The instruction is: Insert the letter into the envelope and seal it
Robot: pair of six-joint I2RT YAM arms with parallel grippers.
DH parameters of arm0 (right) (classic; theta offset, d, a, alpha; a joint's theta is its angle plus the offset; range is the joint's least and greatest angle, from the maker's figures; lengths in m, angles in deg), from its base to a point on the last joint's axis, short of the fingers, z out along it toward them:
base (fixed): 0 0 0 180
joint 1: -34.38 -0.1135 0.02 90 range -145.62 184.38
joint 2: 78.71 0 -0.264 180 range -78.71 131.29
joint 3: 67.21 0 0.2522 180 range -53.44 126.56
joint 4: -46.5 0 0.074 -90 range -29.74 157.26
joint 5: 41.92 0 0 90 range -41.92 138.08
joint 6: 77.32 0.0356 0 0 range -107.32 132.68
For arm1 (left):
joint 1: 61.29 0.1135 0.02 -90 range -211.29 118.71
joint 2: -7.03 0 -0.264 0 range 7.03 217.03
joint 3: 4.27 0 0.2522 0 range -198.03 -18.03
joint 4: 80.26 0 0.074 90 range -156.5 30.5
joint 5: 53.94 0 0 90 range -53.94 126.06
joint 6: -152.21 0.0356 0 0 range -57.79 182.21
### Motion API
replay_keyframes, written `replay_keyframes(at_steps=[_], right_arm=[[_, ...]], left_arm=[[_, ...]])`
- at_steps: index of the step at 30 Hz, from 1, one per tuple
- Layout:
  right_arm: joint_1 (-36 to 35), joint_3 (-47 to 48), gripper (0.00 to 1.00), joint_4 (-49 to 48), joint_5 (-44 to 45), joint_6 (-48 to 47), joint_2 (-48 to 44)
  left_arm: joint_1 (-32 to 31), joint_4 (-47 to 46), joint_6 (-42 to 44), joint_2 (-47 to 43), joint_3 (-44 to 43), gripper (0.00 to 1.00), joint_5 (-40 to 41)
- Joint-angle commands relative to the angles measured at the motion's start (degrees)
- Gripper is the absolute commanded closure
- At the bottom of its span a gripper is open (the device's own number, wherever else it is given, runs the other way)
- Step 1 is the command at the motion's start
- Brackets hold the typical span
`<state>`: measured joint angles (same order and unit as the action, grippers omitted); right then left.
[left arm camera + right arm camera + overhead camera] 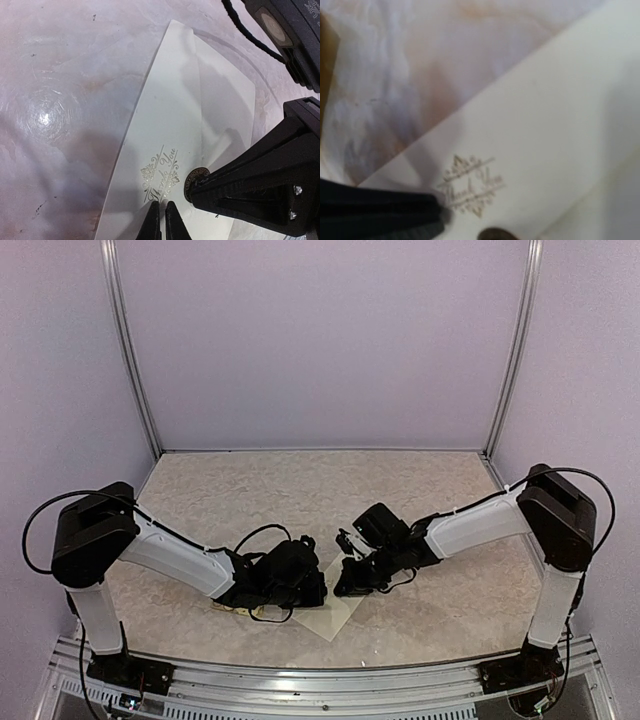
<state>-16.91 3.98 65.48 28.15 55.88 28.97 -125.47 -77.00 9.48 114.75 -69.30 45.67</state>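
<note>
The cream envelope (335,618) lies flat near the table's front, its flap folded down. In the left wrist view the envelope (170,115) shows a gold "Thank You" print (162,175) and a round dark sticker (191,176) at the flap's tip. My left gripper (162,220) is shut, with its tips resting on the flap just below the print. My right gripper (197,186) looks shut, its tip pressing on the sticker. In the top view the left gripper (312,585) and the right gripper (345,585) meet over the envelope. The right wrist view shows the print (472,185) and the sticker's edge (497,234); a dark gripper finger is at the lower left. The letter is not visible.
A tan sticker card (228,607) pokes out under my left arm, left of the envelope. The marbled tabletop (300,490) is closed in by pale walls and metal posts at the back and sides. A metal rail (330,675) runs along the near edge.
</note>
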Motion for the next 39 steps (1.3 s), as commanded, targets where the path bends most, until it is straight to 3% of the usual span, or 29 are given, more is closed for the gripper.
replay_keyframes(at_steps=[1,27,29,33,36,39], right_arm=[[0.30,-3.16,1.00,6.53,4.95,1.17,0.20],[2.34,-7.43,1.00,7.75,5.72,2.02,-7.47],[2.38,-7.18,1.00,8.86,6.14,1.99,-10.05],[2.56,-5.66,0.97,11.47,7.19,1.19,-15.70],[2.59,-4.25,0.74,12.34,8.79,-0.30,-19.88],[2.72,-3.08,0.38,11.56,10.82,-3.08,-23.59]], left_arm=[[-0.59,6.42,-0.34,0.39,1.53,0.95,0.15],[-0.66,7.40,0.01,-2.75,2.35,0.92,2.31],[-0.67,8.65,0.91,-6.44,2.35,0.84,4.21],[-0.55,13.21,3.22,-15.26,1.49,0.50,9.13],[0.55,15.76,5.60,-21.87,0.77,0.29,11.63],[3.97,15.54,9.17,-26.65,1.27,0.16,8.95]])
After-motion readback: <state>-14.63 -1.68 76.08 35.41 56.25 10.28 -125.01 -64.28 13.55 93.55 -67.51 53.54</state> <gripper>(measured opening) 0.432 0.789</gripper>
